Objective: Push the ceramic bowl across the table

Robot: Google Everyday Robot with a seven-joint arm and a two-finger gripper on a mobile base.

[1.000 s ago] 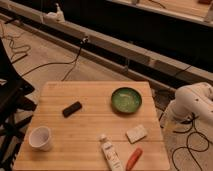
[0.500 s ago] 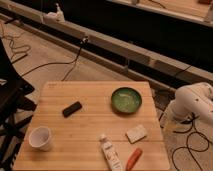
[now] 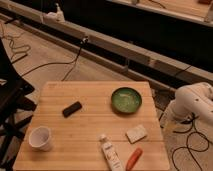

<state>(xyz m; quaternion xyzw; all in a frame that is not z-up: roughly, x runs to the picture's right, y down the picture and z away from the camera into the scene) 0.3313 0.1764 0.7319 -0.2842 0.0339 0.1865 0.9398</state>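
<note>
— Where's the round, shallow, glossy green ceramic bowl [image 3: 126,99]?

— On the square, light wooden plank table [image 3: 90,120], in its far right part, close to the right edge. It sits upright, and nothing touches it.

— And the gripper?

— Out of sight. Only the bulky white robot arm [image 3: 193,102] shows. It is to the right of the bowl, off the table's edge and clear of the bowl. The arm bends down towards the floor beside the table, and the gripper itself is hidden, so I cannot tell whether it is open or closed.

— What else is on the table?

— A small black oblong block [image 3: 72,109] lies left of the bowl and a little nearer the camera, well apart from it. A pale rectangular sponge-like piece [image 3: 136,133] lies in front of the bowl, nearer the camera. Further out from the bowl on that same near side are a white tube with a darker label [image 3: 111,155] and, just beside it, a slim orange-red object [image 3: 133,158]. A small white cup [image 3: 40,138] stands upright furthest from the bowl, at the near left corner.

— Anything off the table?

— A black chair frame [image 3: 11,102] stands far left of the bowl, and dark cables [image 3: 47,64] trail over the floor beyond it.
</note>
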